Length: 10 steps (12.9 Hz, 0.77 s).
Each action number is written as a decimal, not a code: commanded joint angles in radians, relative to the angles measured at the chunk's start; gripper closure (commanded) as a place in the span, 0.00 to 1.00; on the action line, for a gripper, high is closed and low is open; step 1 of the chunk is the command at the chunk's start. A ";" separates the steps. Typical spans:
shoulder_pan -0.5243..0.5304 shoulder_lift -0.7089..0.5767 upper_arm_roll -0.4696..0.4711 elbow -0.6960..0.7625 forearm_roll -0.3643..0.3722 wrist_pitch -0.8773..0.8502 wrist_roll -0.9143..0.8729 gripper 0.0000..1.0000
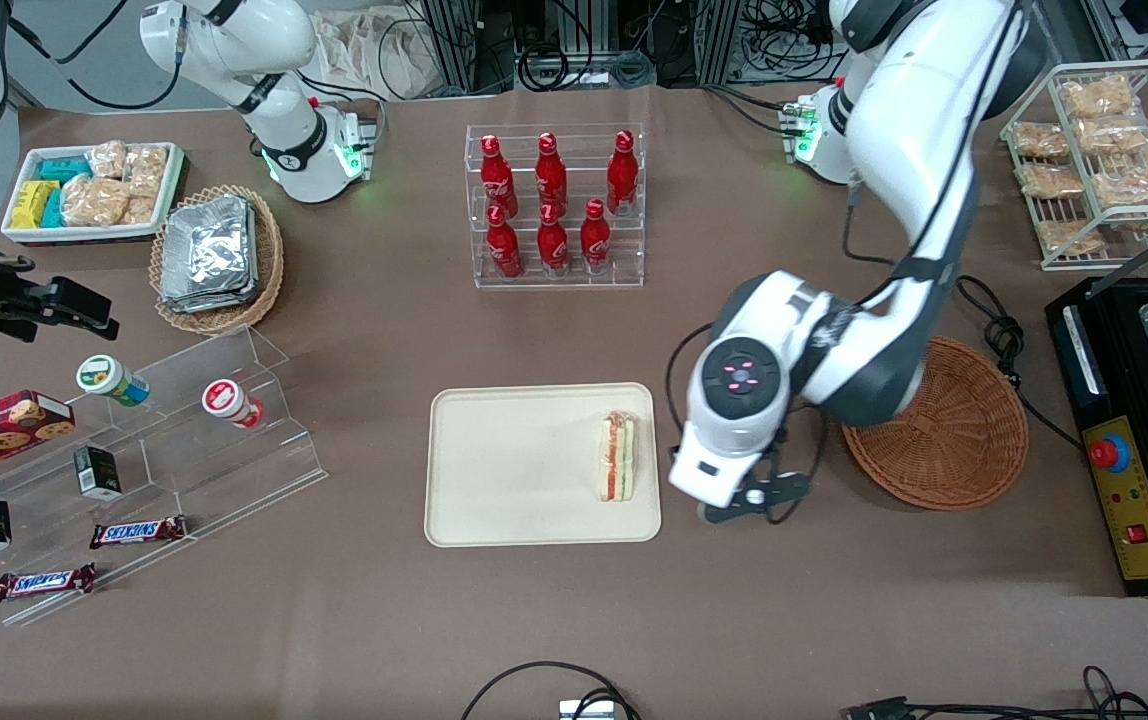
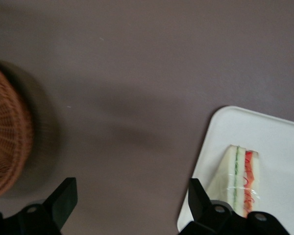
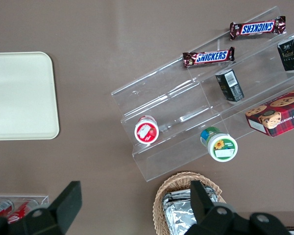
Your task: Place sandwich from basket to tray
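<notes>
Cream tray (image 1: 524, 470) at centre of front view, flat on brown bench (image 1: 554, 620). Sandwich (image 1: 618, 456) lies on tray, close to rim on working arm's side, striped filling edge facing up. Wicker basket (image 1: 954, 440) right of centre in front view, on bench, apart from tray. Tool (image 1: 749, 500) above bare bench between tray and basket, just beside tray rim; fingers (image 2: 63, 198) spread wide, holding nothing. Wrist view: sandwich (image 2: 241, 178) on tray (image 2: 274, 137), basket (image 2: 5, 142) apart.
</notes>
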 commanded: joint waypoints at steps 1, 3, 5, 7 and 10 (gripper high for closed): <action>0.067 -0.079 -0.007 -0.028 0.015 -0.058 -0.008 0.00; 0.121 -0.125 -0.007 -0.030 0.012 -0.114 0.030 0.00; 0.179 -0.176 -0.010 -0.028 -0.005 -0.148 0.140 0.00; 0.250 -0.230 -0.010 -0.028 -0.083 -0.203 0.254 0.00; 0.304 -0.276 -0.007 -0.028 -0.120 -0.265 0.394 0.00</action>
